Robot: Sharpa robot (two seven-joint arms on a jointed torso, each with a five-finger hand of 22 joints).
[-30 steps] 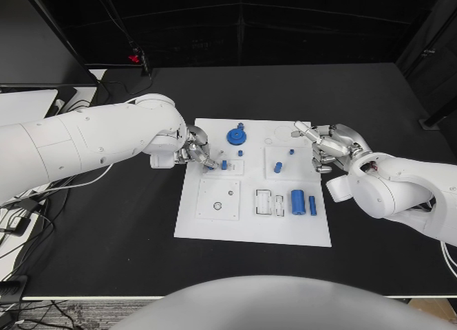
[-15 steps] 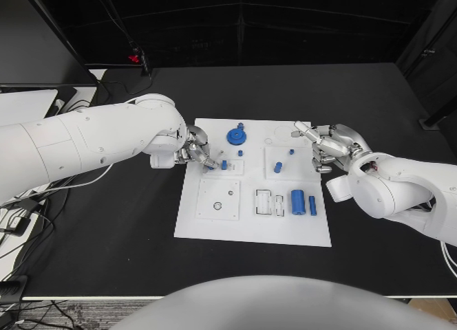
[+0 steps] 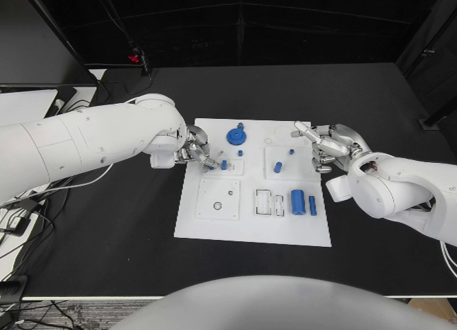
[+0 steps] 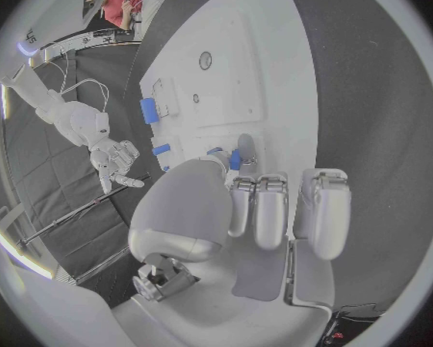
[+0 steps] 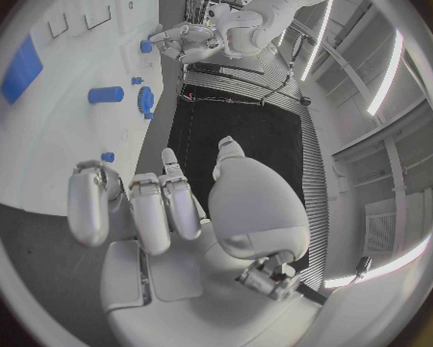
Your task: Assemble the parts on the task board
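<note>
while the left robot hand (image 3: 196, 155) is beside a small blue peg (image 3: 224, 164) at the task board (image 3: 253, 230) left edge, peg upright just off its fingertips, the right robot hand (image 3: 331, 148) hovers apart, empty, at the right edge.

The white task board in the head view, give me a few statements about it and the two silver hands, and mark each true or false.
1. A blue gear-shaped part sits near the far edge of the white task board. True.
2. The left hand is at a small blue peg. True.
3. The right hand holds the large blue cylinder. False; the cylinder lies on the board, apart from it.
4. The task board is black. False; it is white, on a black table.
</note>
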